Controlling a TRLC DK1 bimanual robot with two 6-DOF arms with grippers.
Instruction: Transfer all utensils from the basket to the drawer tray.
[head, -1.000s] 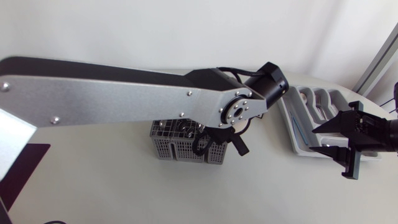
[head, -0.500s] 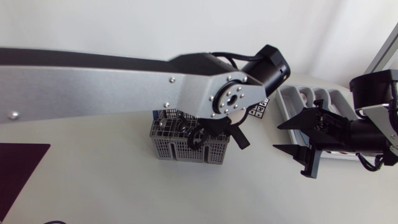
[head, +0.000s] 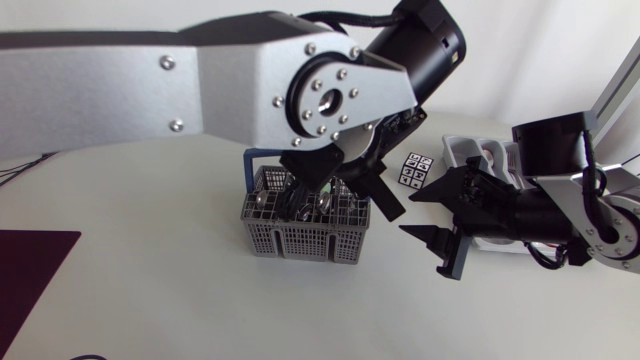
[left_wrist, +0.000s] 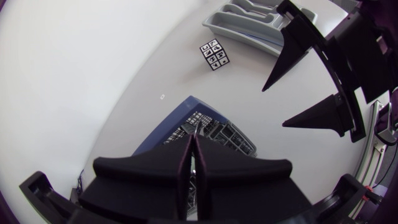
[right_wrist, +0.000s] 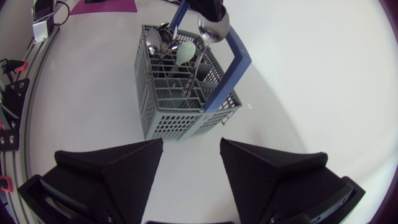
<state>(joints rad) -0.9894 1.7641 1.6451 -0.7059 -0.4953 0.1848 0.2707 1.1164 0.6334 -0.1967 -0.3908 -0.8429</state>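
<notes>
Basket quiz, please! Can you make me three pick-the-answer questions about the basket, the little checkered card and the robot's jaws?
1. Where is the checkered card?
A) between the basket and the tray
B) inside the basket
C) in the right jaws

2. What colour is the basket's handle?
A) red
B) blue
C) yellow

3. How are the right jaws?
A) shut on a fork
B) shut on the handle
C) open, holding nothing

Answers: 1 A, the card lies between them. 2 B, the right wrist view shows it blue. 3 C, they stand wide apart with nothing between.
</notes>
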